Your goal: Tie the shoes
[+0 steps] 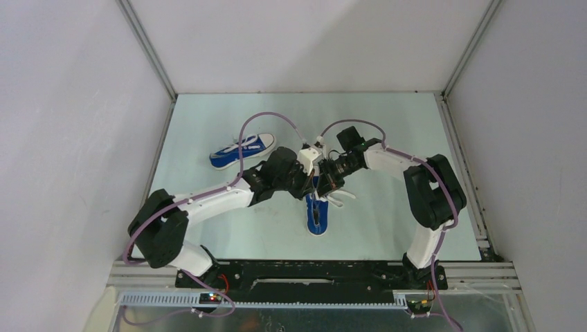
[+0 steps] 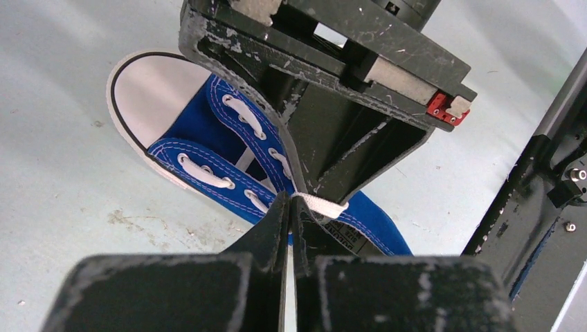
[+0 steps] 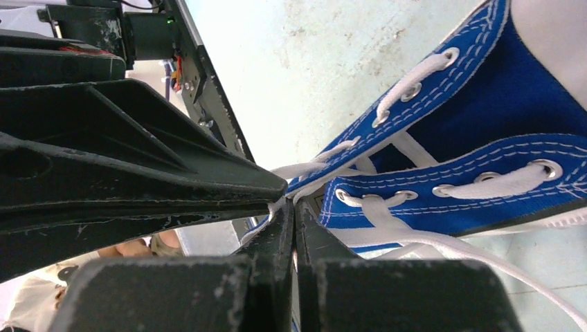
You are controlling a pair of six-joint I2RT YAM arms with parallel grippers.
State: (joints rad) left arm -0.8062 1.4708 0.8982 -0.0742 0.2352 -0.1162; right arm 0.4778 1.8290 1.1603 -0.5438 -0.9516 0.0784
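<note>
Two blue sneakers with white laces lie on the table. One shoe (image 1: 242, 150) lies at the back left, untouched. The other shoe (image 1: 318, 215) lies in the middle, toe toward the back, and shows in the left wrist view (image 2: 228, 149) and the right wrist view (image 3: 484, 152). Both grippers meet tip to tip over its tongue. My left gripper (image 2: 291, 200) is shut on a white lace (image 2: 324, 205). My right gripper (image 3: 291, 204) is shut on a white lace (image 3: 308, 169). More lace (image 1: 339, 199) trails to the shoe's right.
White enclosure walls with metal corner posts surround the pale table (image 1: 387, 131). A black base rail (image 1: 311, 273) runs along the near edge. Purple cables (image 1: 259, 121) loop above both forearms.
</note>
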